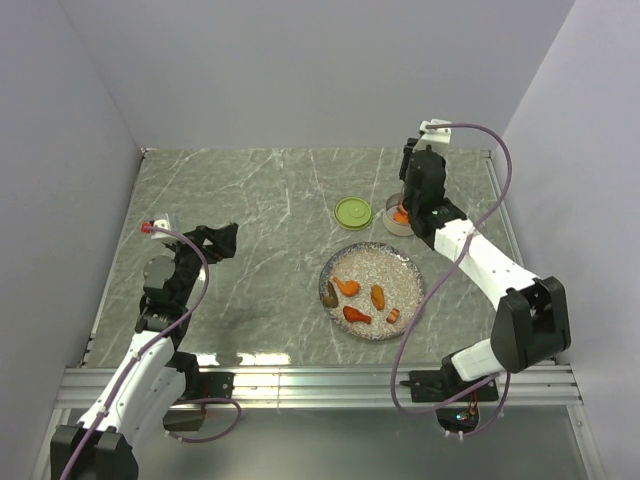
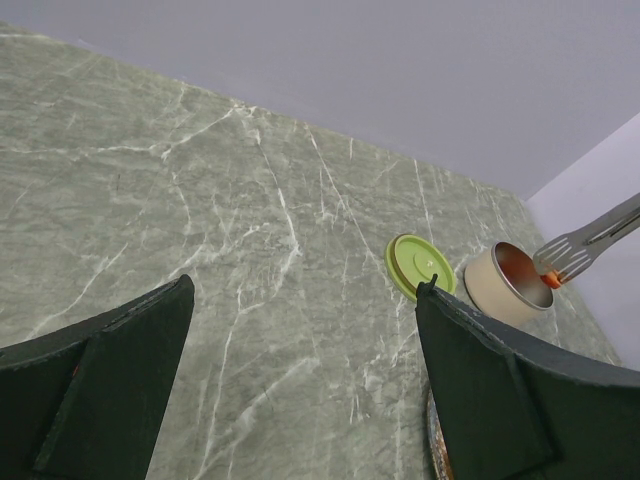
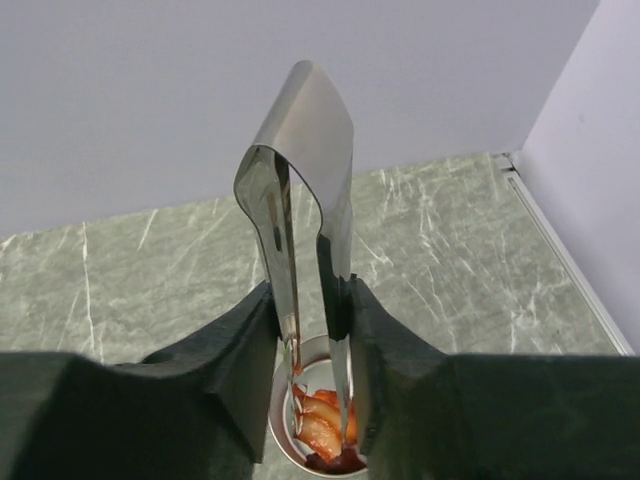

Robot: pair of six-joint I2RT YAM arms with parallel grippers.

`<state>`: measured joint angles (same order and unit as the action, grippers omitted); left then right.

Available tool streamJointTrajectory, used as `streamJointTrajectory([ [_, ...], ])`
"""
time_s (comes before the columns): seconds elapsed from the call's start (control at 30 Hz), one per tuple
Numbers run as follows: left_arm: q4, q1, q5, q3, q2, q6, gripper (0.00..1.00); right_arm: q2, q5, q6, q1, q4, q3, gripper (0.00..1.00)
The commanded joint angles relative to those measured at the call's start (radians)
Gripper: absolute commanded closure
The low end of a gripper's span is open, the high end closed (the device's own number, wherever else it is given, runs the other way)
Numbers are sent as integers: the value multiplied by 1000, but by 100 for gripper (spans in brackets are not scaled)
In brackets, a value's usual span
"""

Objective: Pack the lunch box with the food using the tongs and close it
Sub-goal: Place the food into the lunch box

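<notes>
Matte black right fingers (image 3: 240, 390) fill the bottom of the right wrist view, pinching the tongs (image 3: 305, 150) partway down their arms. These tongs are one strip of polished steel folded into a rounded hairpin at the top, with two narrow arms running down side by side. In the left wrist view their ends flatten into slotted paddles with an orange bit at them. The tips reach into the mouth of the lunch box (image 3: 281, 425), a small round straight-walled tin standing on the bench (image 1: 250, 200) at the far right. Inside it lie glossy orange and red pieces of food (image 3: 322, 432). Its flat lime-green lid (image 1: 353, 212), a disc with a raised rim, lies on the bench just left of the tin. Nearer the arms sits a round speckled grey plate (image 1: 398, 268) carrying five more pieces: three orange, one red, one dark brown-green. Left fingers (image 2: 110, 400), wedge-shaped and dull black, stand spread wide with nothing between them. They hang over the veined grey-green, stone-look surface at the left, well apart from the plate.
</notes>
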<state>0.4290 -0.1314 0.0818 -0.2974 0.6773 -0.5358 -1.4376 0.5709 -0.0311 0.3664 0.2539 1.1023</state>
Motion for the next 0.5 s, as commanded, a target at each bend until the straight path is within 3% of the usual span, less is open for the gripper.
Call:
streamJointTrajectory([
  [0.0,19,4,-5,1,-18,2,1,-9,-9,11,-7,41,62,58],
  [0.23,8,4,-11,-2,-18,4,1,-35,-5,22,-15,33,90,49],
  [0.47,-1,4,-25,-2,-27,7,1,14,-25,20,-12,56,44,50],
])
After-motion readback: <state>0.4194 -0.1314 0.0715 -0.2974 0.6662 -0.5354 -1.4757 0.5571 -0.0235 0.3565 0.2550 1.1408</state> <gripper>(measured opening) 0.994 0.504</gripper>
